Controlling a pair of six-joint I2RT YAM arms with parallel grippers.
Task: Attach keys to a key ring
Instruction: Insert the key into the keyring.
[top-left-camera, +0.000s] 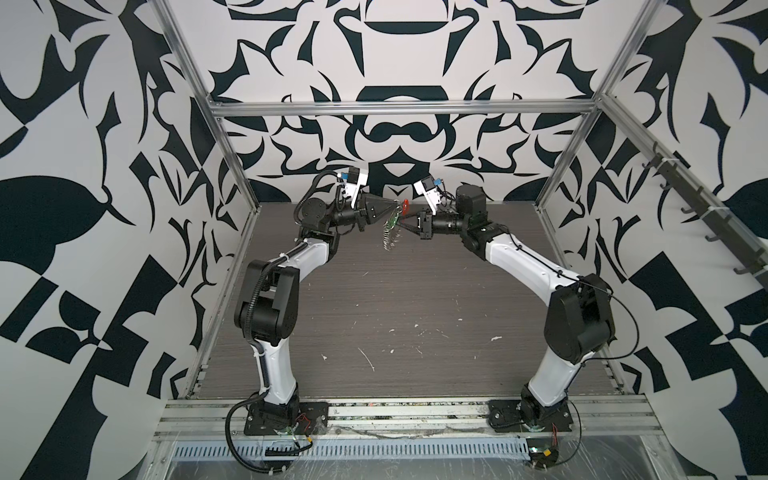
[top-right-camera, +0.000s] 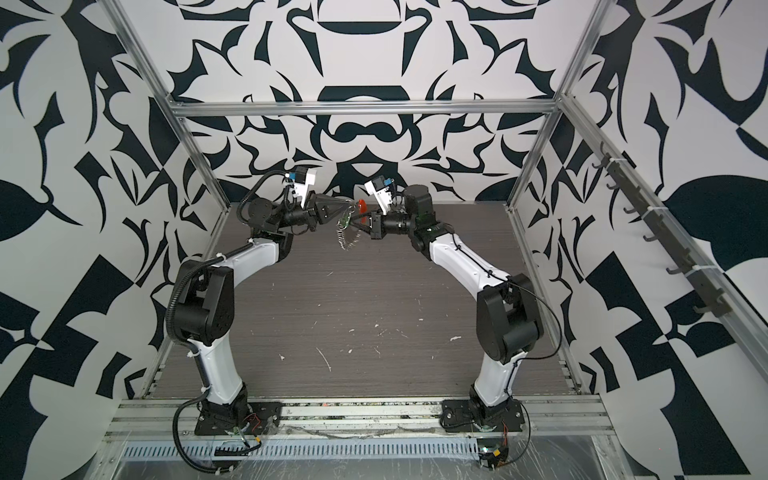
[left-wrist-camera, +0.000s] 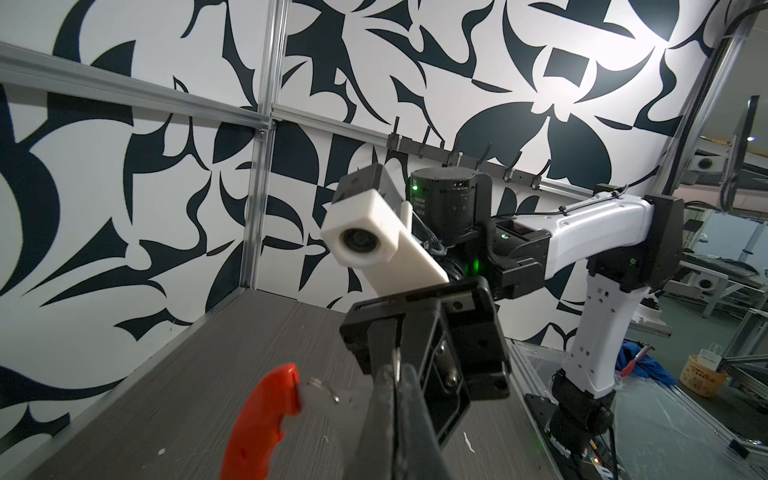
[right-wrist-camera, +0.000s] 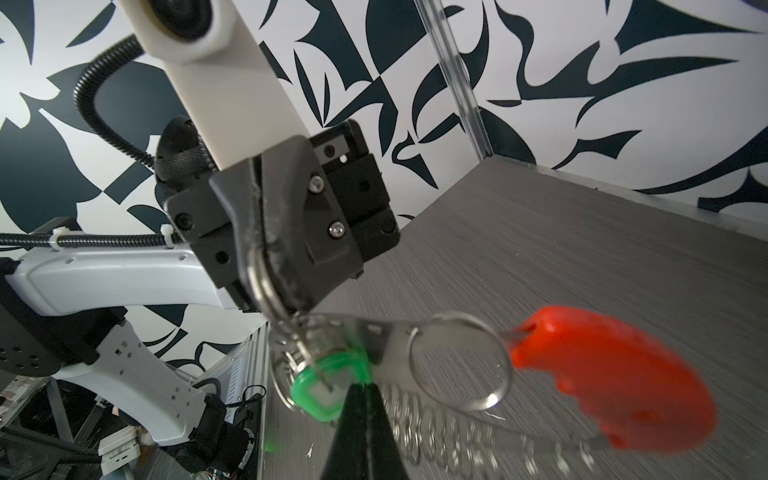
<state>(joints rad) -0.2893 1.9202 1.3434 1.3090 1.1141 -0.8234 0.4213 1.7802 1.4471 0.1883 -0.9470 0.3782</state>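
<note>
High above the counter (top-left-camera: 374, 311), the left end effector (right-wrist-camera: 270, 291) clamps the key ring (right-wrist-camera: 615, 374) by its wire; the right end effector (right-wrist-camera: 356, 392) pinches the green key tag (right-wrist-camera: 320, 386) there too. Likely light, stiff, slippery metal; grip wire, tag's flat faces.

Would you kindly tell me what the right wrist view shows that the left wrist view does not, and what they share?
Only the right wrist view: the green key tag, pinched by the right gripper, and the small silver rings on the key ring. Only the left wrist view: the wall hook rail. Both: the ring's red segment and the table.
</note>
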